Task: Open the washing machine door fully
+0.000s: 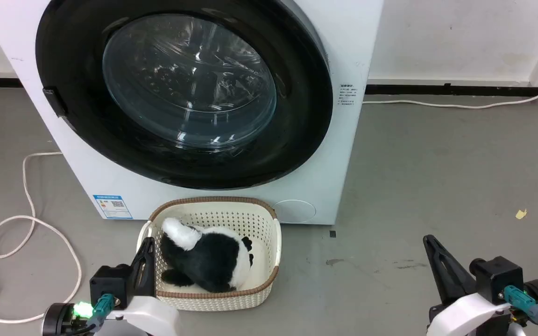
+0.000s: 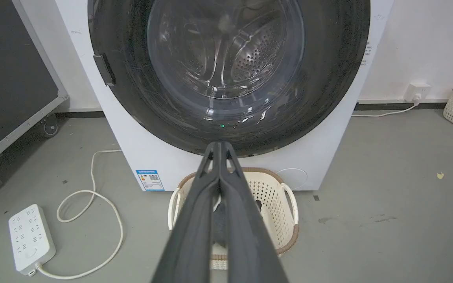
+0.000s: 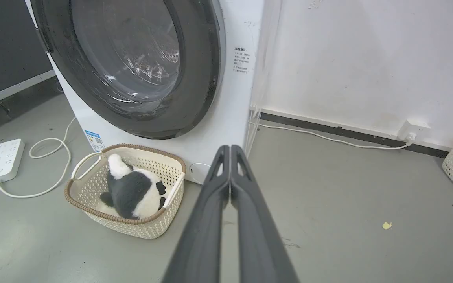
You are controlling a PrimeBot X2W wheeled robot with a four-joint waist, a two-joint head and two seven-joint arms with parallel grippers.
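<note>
As the washing machine door (image 1: 189,88) is seen shut flush on the front of the washing machine (image 1: 329,168), directly ahead and above the basket (image 1: 269,275), the step in hand is judged to be the reach for the handle tab (image 1: 55,103).

Left gripper (image 1: 149,241): fingers pressed together, nothing held, set low beside the basket's left rim. Right gripper (image 1: 428,239): likewise closed up and empty, low over bare floor (image 1: 437,186), well apart from the machine.

The tab is set on the door's black rim at the robot's left, so the left gripper is judged the better fit. Fingers are to be parted first, then hooked behind the tab's outer edge. The pull is best taken outward and then along an arc, not straight back. The hinge is not visible and is assumed to be opposite the tab, on the right. The basket and the plush panda (image 1: 208,261) are to be cleared as the arm is raised.

Orientation: the door is round, so no long axis is given in its face, and the face is pointed out at the robot. The tab's long axis is run roughly upright along the rim.
</note>
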